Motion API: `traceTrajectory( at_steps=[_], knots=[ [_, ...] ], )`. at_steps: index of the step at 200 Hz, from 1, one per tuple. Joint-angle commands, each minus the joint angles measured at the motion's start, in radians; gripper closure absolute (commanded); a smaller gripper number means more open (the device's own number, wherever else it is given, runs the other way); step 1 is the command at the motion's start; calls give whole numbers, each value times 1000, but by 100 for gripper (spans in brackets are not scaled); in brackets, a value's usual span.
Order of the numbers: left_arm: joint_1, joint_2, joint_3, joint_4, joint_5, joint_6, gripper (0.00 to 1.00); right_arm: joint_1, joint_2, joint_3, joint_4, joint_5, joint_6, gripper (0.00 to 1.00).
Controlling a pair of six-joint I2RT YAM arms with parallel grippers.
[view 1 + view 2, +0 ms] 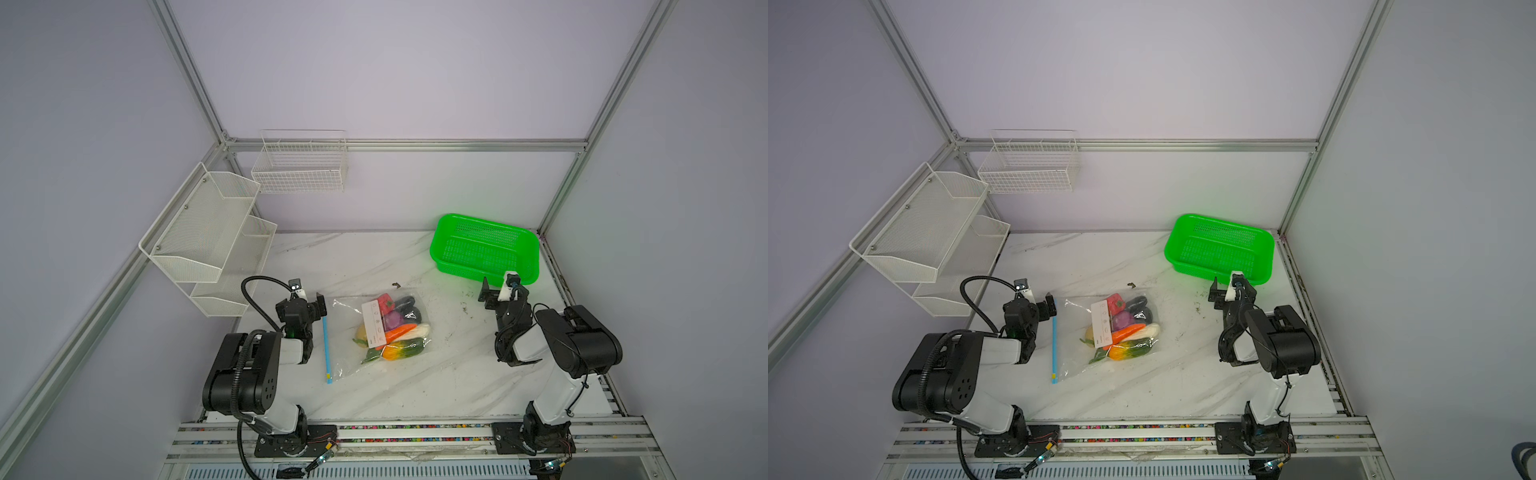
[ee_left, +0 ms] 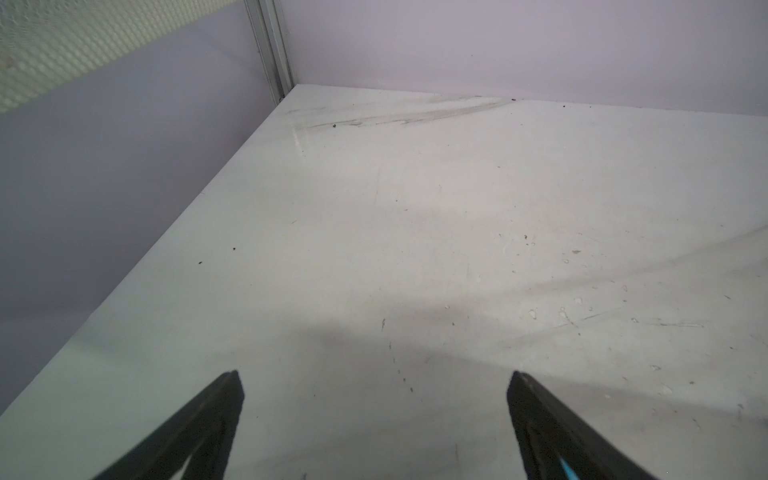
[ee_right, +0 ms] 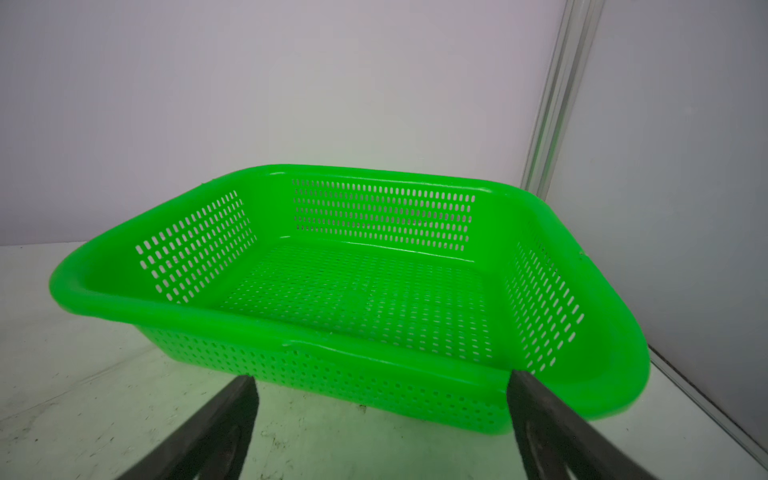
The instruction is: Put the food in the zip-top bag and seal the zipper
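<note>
The clear zip-top bag lies flat mid-table in both top views. The food is inside it: red, purple, dark, orange, white, yellow and green pieces, partly behind a white label. The light-blue zipper runs along the bag's left edge, with its yellow slider at the near end. My left gripper is open just left of the zipper's far end, empty above bare table. My right gripper is open and empty, facing the green basket.
An empty green perforated basket stands at the back right, close in front of my right gripper. White mesh shelves and a wire basket hang on the left and back walls. Aluminium rails line the front edge.
</note>
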Motion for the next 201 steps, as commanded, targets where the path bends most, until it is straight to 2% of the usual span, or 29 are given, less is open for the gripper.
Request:
traceTrajectory(
  at_steps=[1, 11, 32, 47, 63, 85, 101, 153, 201],
  knots=[
    [4, -6, -28, 141, 18, 20, 0, 0, 2, 36, 33, 53, 6, 4],
    [5, -1, -27, 149, 20, 28, 0, -12, -5, 31, 28, 55, 32, 6],
    [4, -7, -24, 133, 20, 22, 0, -19, -6, -24, 140, 24, 5, 6],
    [4, -7, -23, 133, 19, 23, 0, 17, 13, -51, 212, 90, -16, 3],
    [5, -5, -25, 135, 20, 22, 0, 43, 26, -53, 238, 99, -50, 2],
    [5, -1, -28, 149, 23, 28, 0, -4, -5, 65, -50, 45, 34, 3],
    [5, 0, -29, 149, 22, 28, 0, -27, -4, 69, -49, 39, 52, 3],
    [5, 1, -28, 149, 23, 28, 0, -10, -7, 68, -45, 208, 68, 2],
    [5, 3, -29, 154, 23, 30, 0, -7, 6, 94, -77, 174, 57, 3]
  ],
)
